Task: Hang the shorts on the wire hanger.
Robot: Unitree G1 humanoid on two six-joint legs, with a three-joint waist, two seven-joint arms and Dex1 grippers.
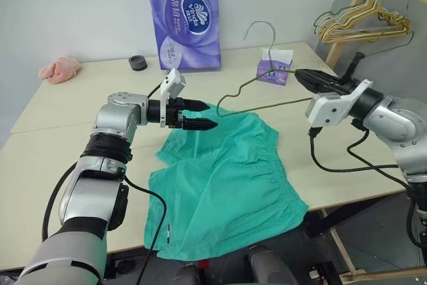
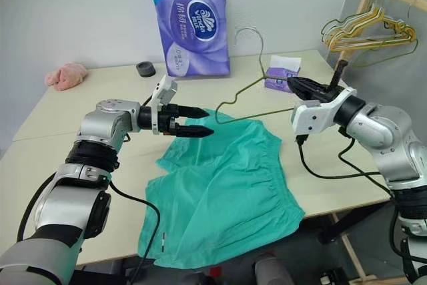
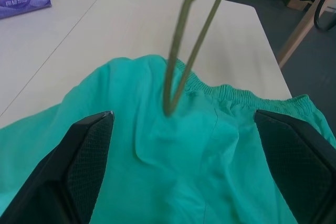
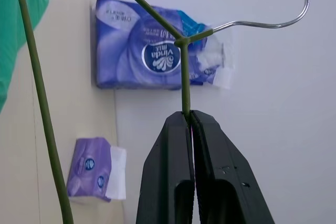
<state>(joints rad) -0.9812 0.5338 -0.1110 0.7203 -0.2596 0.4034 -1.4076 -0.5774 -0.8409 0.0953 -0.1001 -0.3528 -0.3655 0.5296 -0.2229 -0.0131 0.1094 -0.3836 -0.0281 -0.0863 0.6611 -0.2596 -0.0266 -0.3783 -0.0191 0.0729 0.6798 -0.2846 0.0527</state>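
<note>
The teal-green shorts [image 1: 223,185] lie spread on the pale table [image 1: 80,105], their lower part draped over its front edge. My left gripper [image 1: 212,115] hovers open just above the shorts' upper left corner, pointing right, nothing between its fingers [image 3: 86,153]. My right gripper [image 1: 298,74] is shut on the olive-green wire hanger [image 1: 257,98], held in the air above the shorts' waistband with its hook up. The hanger's far corner [image 3: 169,109] hangs just in front of the left gripper. In the right wrist view the shut fingers [image 4: 191,124] clamp the wire hanger [image 4: 184,77] below the hook.
A purple tissue pack [image 1: 187,18] stands at the back of the table, with a small purple tissue packet [image 1: 275,68] beside it, a black cap [image 1: 138,63] and a pink fluffy cloth [image 1: 60,69] to the left. A wooden rack holds several hangers [image 1: 363,21] at the right.
</note>
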